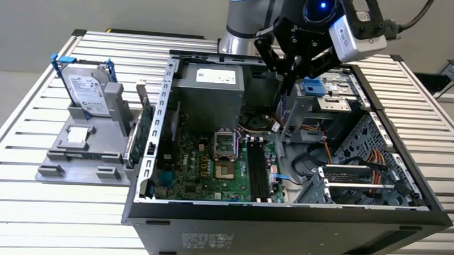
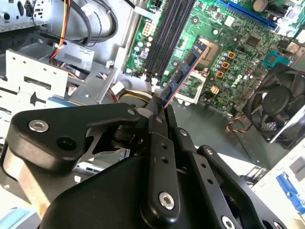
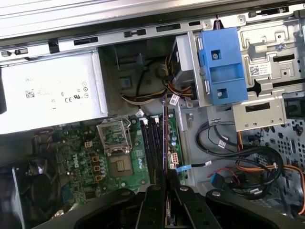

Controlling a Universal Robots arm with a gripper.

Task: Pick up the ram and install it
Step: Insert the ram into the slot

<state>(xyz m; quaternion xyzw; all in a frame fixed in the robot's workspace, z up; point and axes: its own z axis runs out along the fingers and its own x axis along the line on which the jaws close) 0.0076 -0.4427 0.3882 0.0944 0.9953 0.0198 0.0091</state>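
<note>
Closest in, the black gripper (image 2: 160,104) is pinched onto one end of a thin stick. An open computer case (image 1: 284,220) lies on its side with its motherboard (image 3: 78,155) facing up, carrying the memory slots (image 3: 151,143). Held above those slots and not seated, the ram (image 2: 183,76) juts straight out from the fingertips, its long axis aimed down toward the slots. I'd judge it light, stiff and fragile, best held by its bare edges, off the chips.

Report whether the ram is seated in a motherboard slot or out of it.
Out. The tool clamps the ram by one end, and its free end hangs above the black memory slots, touching none.
</note>
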